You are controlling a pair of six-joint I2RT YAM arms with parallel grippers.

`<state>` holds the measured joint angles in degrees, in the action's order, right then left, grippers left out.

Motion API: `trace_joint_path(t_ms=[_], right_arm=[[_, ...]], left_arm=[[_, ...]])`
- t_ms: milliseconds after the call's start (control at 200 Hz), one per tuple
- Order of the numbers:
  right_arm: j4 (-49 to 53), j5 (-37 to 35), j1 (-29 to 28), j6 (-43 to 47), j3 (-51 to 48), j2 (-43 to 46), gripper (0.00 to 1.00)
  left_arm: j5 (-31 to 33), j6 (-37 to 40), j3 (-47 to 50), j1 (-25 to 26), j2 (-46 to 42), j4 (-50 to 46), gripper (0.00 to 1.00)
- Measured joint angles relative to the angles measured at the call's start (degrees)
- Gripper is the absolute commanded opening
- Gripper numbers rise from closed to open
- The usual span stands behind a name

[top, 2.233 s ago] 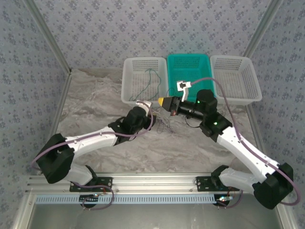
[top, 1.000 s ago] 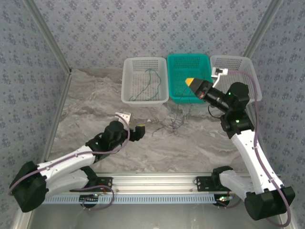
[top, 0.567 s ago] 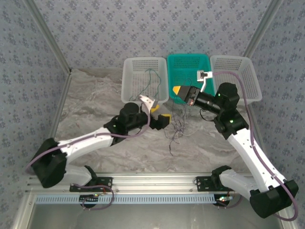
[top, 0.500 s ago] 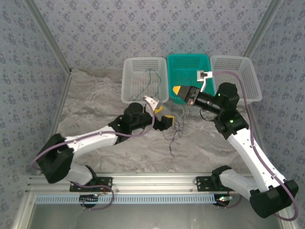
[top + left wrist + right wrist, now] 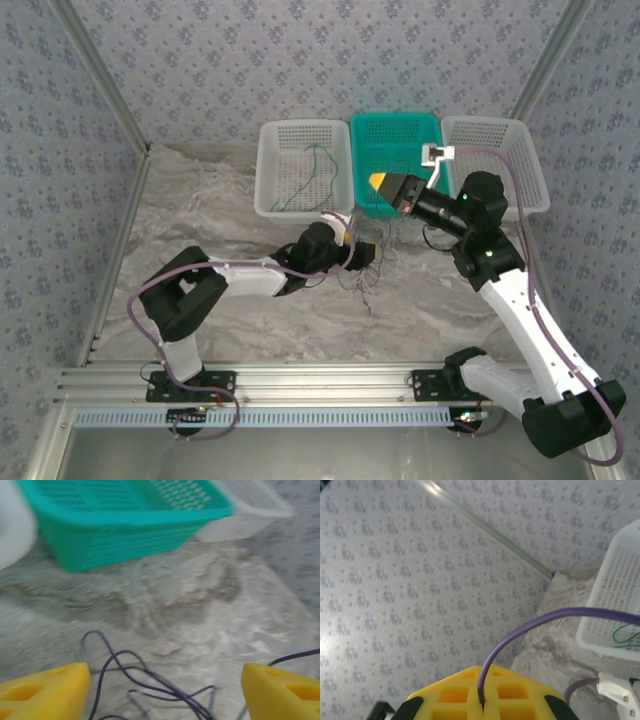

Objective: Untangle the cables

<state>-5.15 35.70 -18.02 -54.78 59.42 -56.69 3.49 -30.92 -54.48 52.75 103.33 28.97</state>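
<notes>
Over the near wall of the teal basket [image 5: 395,120], toward the table's far edge, the right gripper [image 5: 378,182] is hanging with its yellow fingers [image 5: 450,695] pressed together, pinching a purple cable [image 5: 530,622]. Seen from the right wrist, that cable is rising out of the seam between the fingers and arcing away to the right side of the view.

Just in front of the teal basket, the left gripper [image 5: 368,252] is sitting low over the table [image 5: 200,200] with its jaws spread wide. Seen from the left wrist, its two yellow fingertips [image 5: 45,690] are standing well apart, and loose purple loops of the cables [image 5: 145,680] are lying on the marbled table between them. Whether any strand is touching a finger cannot be told.

From above, the cables are lying in a small tangle just on the near side of the left gripper, around the table's middle.

Along the far edge, a green cable [image 5: 312,172] is lying inside the left white basket [image 5: 272,190], which is touching the teal basket's left side. Flanking the teal basket on the other side, the right white basket [image 5: 500,160] is sitting behind the right arm.
</notes>
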Motion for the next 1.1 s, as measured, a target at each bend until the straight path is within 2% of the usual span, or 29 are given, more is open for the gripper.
trace_joint_path(t_ms=[45,150,305,600,720,770,889,934,1024,1099], right_arm=[[-0.2,-0.7,1.9,-1.4,0.0,0.8,0.0],[-0.4,-1.7,6.7,-4.3,0.0,3.0,0.0],[2.1,-1.5,11.0,-6.8,0.0,5.3,0.0],[14.1,4.4,24.8,-11.3,-0.1,6.1,0.0],[15.8,6.9,26.5,-12.5,-0.1,6.1,0.0],[14.9,7.4,25.4,-12.2,0.0,6.1,0.0],[13.9,2.8,18.1,-6.5,3.5,4.9,0.0],[13.9,0.3,14.8,-3.9,6.3,4.0,0.0],[13.0,-2.9,9.6,0.5,11.1,2.5,0.0],[13.4,-5.5,9.0,2.5,13.2,1.6,0.0]], left_arm=[[3.8,-1.6,-0.2,0.2,0.2,-2.6,0.64],[11.1,-4.5,-0.2,0.1,0.2,-7.9,0.5],[15.9,-7.6,-0.1,-0.8,-1.0,-11.0,0.39],[17.4,-11.1,8.4,-3.6,-12.3,-8.9,0.36],[14.0,-9.5,12.8,-4.7,-19.6,-6.6,0.33],[10.7,-7.6,14.9,-5.2,-23.0,-5.8,0.37],[0.2,-0.8,18.7,-6.3,-29.2,-6.4,0.59],[-2.6,2.1,18.3,-5.7,-29.7,-7.9,0.71],[-7.5,8.9,14.5,-1.2,-28.9,-13.3,0.99],[-10.4,12.5,11.1,2.1,-27.9,-14.1,1.0]])
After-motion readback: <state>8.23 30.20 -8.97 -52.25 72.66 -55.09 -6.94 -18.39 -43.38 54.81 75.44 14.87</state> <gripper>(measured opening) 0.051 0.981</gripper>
